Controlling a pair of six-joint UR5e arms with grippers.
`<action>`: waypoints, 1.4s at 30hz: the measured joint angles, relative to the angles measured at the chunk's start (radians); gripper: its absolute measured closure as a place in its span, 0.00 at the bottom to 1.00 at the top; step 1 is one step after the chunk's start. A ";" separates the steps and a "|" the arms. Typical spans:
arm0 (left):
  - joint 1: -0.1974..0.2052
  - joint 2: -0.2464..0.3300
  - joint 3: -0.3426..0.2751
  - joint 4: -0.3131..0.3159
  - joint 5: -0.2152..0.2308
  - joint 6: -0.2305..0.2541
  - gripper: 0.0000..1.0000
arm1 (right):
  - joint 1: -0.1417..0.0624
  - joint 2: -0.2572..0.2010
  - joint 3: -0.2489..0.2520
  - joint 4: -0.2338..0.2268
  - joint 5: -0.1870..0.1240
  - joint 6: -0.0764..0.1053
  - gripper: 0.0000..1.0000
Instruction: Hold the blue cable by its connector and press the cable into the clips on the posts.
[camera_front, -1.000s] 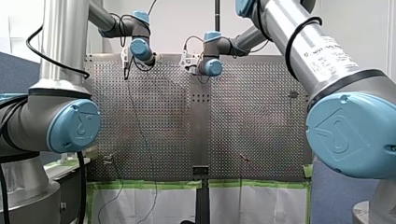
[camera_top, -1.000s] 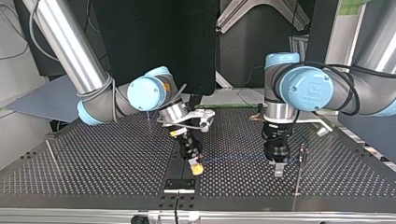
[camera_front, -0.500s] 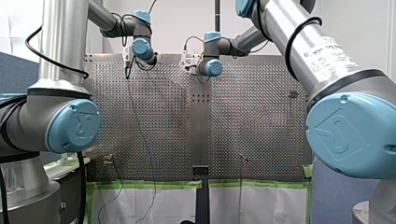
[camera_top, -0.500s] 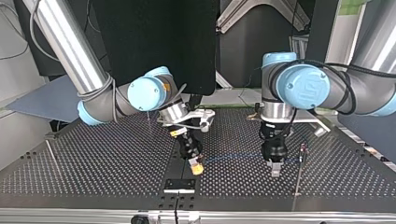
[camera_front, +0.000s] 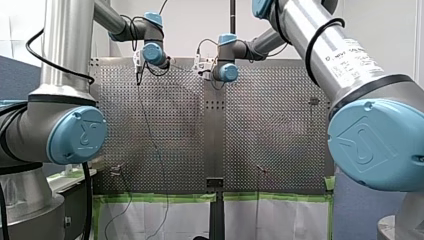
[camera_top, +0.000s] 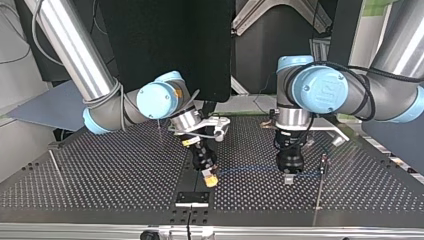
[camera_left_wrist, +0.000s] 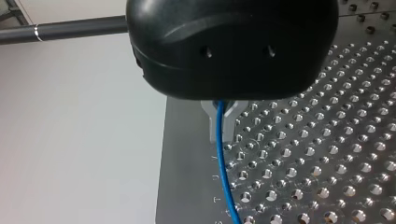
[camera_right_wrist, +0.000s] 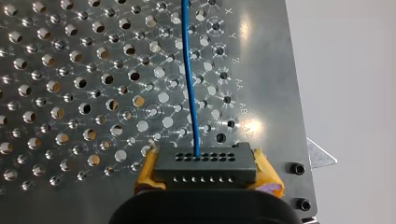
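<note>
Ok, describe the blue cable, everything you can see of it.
The cable is thin, round and blue, like a single insulated wire. One end enters a hole in the black connector, which is clamped between the yellow pads of my right tool. From there it runs nearly straight over the perforated table to my left tool, where it passes under the black body.

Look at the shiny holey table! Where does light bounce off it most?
Right wrist view: the perforated silver metal table glares white beside the thin blue cable, with starry glints around holes. Left wrist view: softer glints on hole rims. Front view: it looks dull and smudgy. Top view: it looks dark, hardly any glare.
</note>
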 joint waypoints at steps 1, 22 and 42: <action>0.000 0.000 0.000 0.000 -0.001 0.000 1.00 | 0.000 0.000 0.000 0.000 0.000 0.000 1.00; -0.048 -0.072 -0.143 0.129 -0.057 0.030 1.00 | -0.001 0.000 0.107 -0.019 0.047 -0.020 1.00; -0.129 -0.195 -0.284 0.281 -0.099 0.046 1.00 | -0.014 0.002 0.286 -0.193 0.097 -0.094 1.00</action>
